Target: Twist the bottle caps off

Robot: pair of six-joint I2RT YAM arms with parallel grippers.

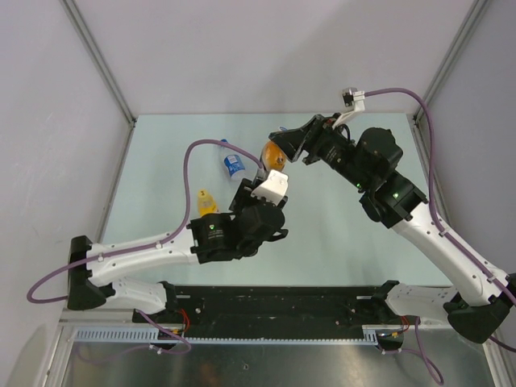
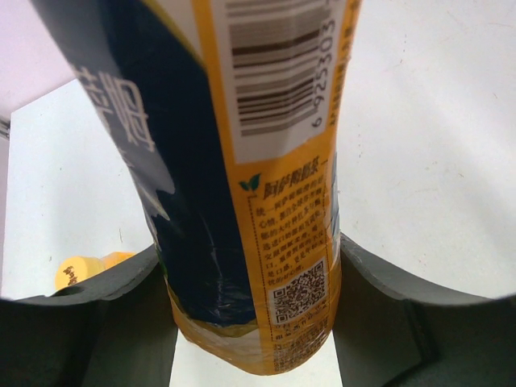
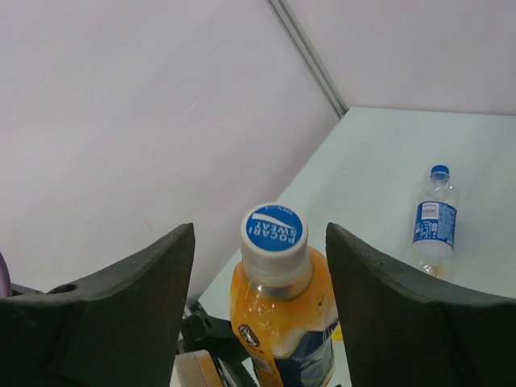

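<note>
My left gripper (image 1: 266, 168) (image 2: 254, 310) is shut on the lower body of the orange bottle (image 1: 274, 152) (image 2: 242, 161), which has a dark blue label, and holds it tilted toward the right arm. Its pale whitish cap (image 3: 275, 235) has a blue top. My right gripper (image 1: 289, 145) (image 3: 260, 270) is open, with a finger on each side of that cap and not touching it. The clear bottle (image 1: 234, 165) (image 3: 434, 219) lies on the table with its blue cap (image 1: 223, 143) (image 3: 439, 171) on. The yellow bottle (image 1: 207, 203) with its yellow cap (image 2: 76, 271) stands near the left arm.
The pale green table (image 1: 347, 234) is enclosed by white walls with metal frame posts (image 1: 97, 56). A purple cable (image 1: 189, 165) loops over the left arm beside the clear bottle. Another purple cable (image 1: 427, 129) arcs over the right arm.
</note>
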